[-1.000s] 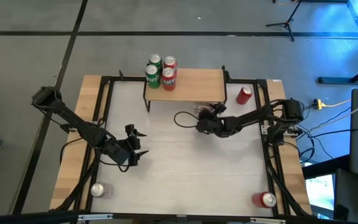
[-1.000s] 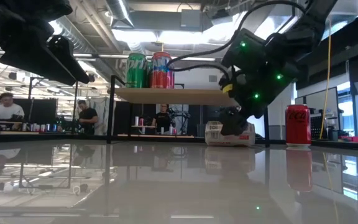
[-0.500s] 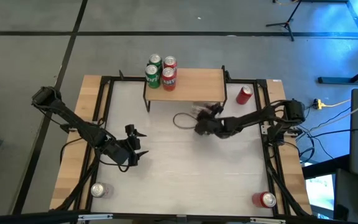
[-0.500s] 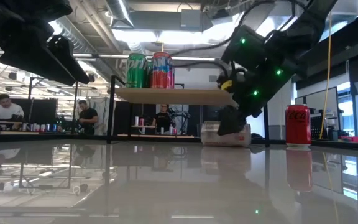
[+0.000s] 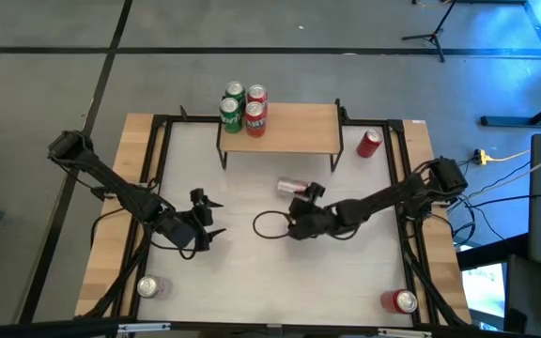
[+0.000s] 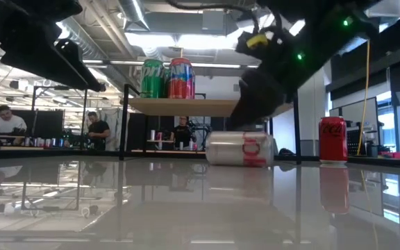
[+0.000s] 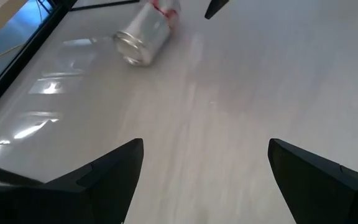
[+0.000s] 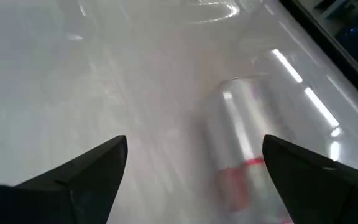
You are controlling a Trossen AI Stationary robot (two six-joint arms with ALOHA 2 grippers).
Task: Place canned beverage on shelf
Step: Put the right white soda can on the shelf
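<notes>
Grey floor (image 5: 45,103) crossed by dark lines (bright ceiling lights (image 6: 155,40) overhead)

My right gripper (image 5: 303,194) hangs low over the middle of the table with its fingers (image 8: 86,168) spread wide and nothing between them, my right arm stretched in from its own side with the elbow bent. My left gripper (image 5: 207,218) waits on its own side, fingers (image 7: 107,168) also spread and bare, pointing toward my right gripper.
</notes>
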